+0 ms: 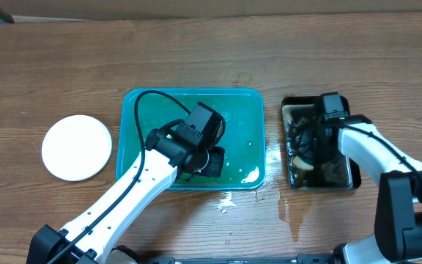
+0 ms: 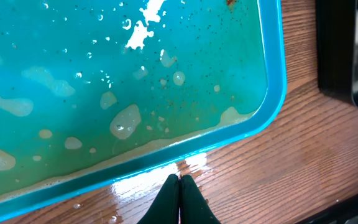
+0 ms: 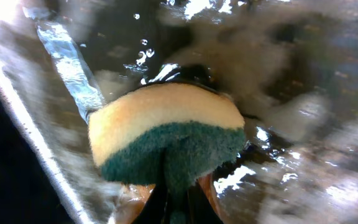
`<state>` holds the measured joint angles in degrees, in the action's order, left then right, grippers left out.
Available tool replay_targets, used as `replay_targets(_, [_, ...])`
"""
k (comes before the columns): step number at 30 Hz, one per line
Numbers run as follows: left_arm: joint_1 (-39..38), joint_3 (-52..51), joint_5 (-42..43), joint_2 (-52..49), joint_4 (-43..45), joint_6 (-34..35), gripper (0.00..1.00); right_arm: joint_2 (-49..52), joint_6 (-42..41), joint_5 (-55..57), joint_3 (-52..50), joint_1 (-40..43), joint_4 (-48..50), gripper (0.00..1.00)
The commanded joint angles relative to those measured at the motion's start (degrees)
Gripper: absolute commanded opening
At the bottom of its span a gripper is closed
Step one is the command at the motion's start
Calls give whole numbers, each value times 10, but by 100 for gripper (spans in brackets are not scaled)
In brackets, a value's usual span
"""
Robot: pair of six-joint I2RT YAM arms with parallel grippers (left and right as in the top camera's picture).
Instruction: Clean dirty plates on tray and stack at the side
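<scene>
The teal tray (image 1: 130, 110) holds soapy water and brown specks, and I see no plate in it; it also fills the left wrist view (image 2: 272, 93). A white plate (image 1: 77, 147) lies on the table left of the tray; I cannot tell if others lie under it. My left gripper (image 1: 211, 163) is shut and empty at the tray's near right part, its tips (image 2: 180, 179) over wet wood just outside the rim. My right gripper (image 1: 304, 150) is shut on a yellow and green sponge (image 3: 166, 134), held down in the black tray's water.
The narrow black tray (image 1: 354, 182) with murky soapy water stands right of the teal tray; its edge shows in the left wrist view (image 2: 340, 50). Water is spilled on the wood (image 1: 288, 209) between and in front of the trays.
</scene>
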<state>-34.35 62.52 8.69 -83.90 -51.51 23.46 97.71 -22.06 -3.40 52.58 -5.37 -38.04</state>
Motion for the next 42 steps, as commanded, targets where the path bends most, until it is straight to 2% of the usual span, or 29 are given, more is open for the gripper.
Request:
replay_targets(1, [2, 11, -13, 10, -1, -3, 4, 32, 47, -189, -15, 0, 43, 4])
replay_targets(3, [3, 11, -13, 10, 2, -3, 4, 32, 63, -245, -15, -20, 53, 4])
replay_targets(5, [2, 11, -13, 10, 3, -3, 4, 33, 63, -232, -15, -40, 40, 4])
replay_targets(9, [3, 11, -13, 10, 0, -3, 4, 33, 56, -88, -15, -74, -16, 4])
replay_targets(14, [3, 11, -14, 10, 1, -3, 4, 33, 23, 74, -15, -57, -52, 4])
replay_targets(19, [2, 11, -14, 10, 1, -3, 4, 33, 21, 57, -15, -16, -8, 4])
replay_targets(22, [3, 11, -14, 10, 1, -3, 4, 33, 29, -13, -15, -13, 23, 4])
replay_targets(26, [3, 11, -14, 10, 1, -3, 4, 33, 78, -143, -15, -29, 33, 4])
replay_targets(28, [3, 11, -14, 10, 1, -3, 4, 33, 87, -133, -15, -38, 17, 4])
replay_targets(30, [3, 11, -14, 10, 1, -3, 4, 33, 85, -69, -15, -44, -12, 4])
replay_targets(34, [3, 11, -14, 10, 1, -3, 4, 33, 7, 85, -15, -38, -55, 4])
replay_targets(42, [3, 11, -14, 10, 1, -1, 4, 24, 42, 30, 32, -30, -58, 4])
